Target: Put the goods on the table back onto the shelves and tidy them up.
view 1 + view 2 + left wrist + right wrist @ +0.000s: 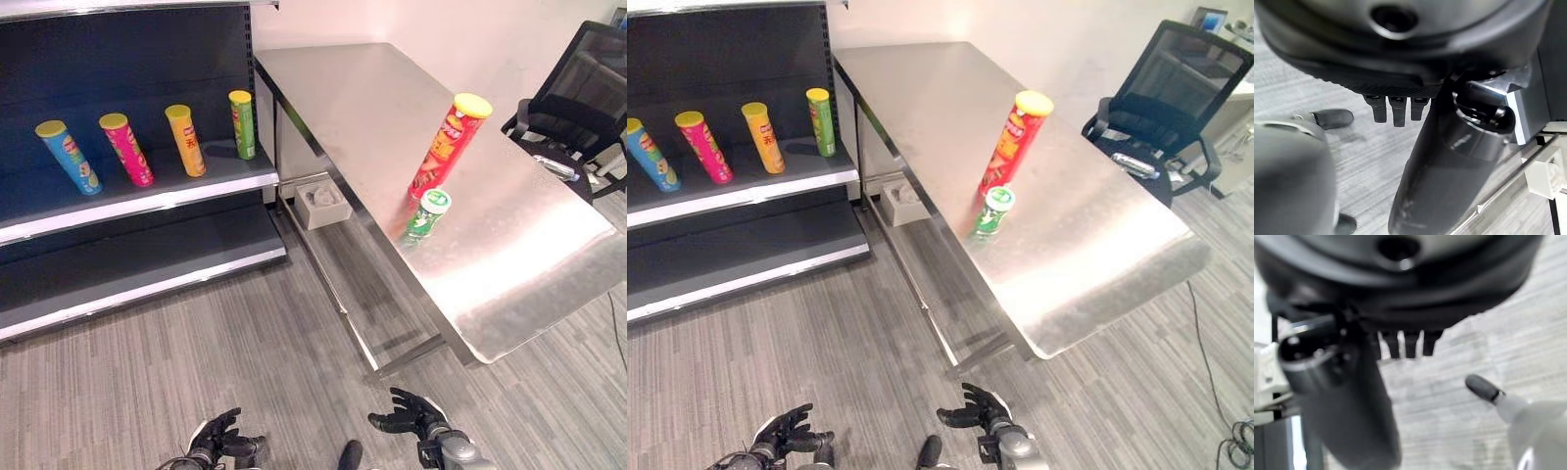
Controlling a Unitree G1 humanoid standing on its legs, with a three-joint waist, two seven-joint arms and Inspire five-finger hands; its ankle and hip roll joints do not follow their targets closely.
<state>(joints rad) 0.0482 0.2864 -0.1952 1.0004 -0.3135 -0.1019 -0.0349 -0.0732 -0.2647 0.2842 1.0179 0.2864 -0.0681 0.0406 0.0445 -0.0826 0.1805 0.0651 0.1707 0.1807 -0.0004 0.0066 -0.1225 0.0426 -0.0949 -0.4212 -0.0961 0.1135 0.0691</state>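
Left eye view: a steel bench [509, 245] runs from the upper middle toward the right. On it a tall red can with a yellow lid [447, 149] stands upright, and a short green can with a white lid [426, 215] stands just in front of it, very close to the bench's near-left edge. To the left is a dark shelf unit [137, 196]. Its upper shelf carries four tall cans in a row: a blue can [69, 157], a pink can [126, 149], an orange can [185, 140] and a green can [242, 124]. The lower shelf [137, 269] sits beneath them. A small white box [321, 204] rests on the frame below the bench. A black office chair [578, 93] stands beyond the bench at the right. At the bottom edge, over grey striped floor [225, 343], the left hand [217, 438] and right hand [411, 413] hang low with fingers loosely spread, holding nothing.

Right eye view: the same scene, with the two bench cans well apart from the shelf and from both hands.

Left wrist view: the left hand's fingertips [1394, 108] point straight out over the floor, empty.

Right wrist view: the right hand's fingertips [1410, 343] likewise extend straight, empty, above the floor.
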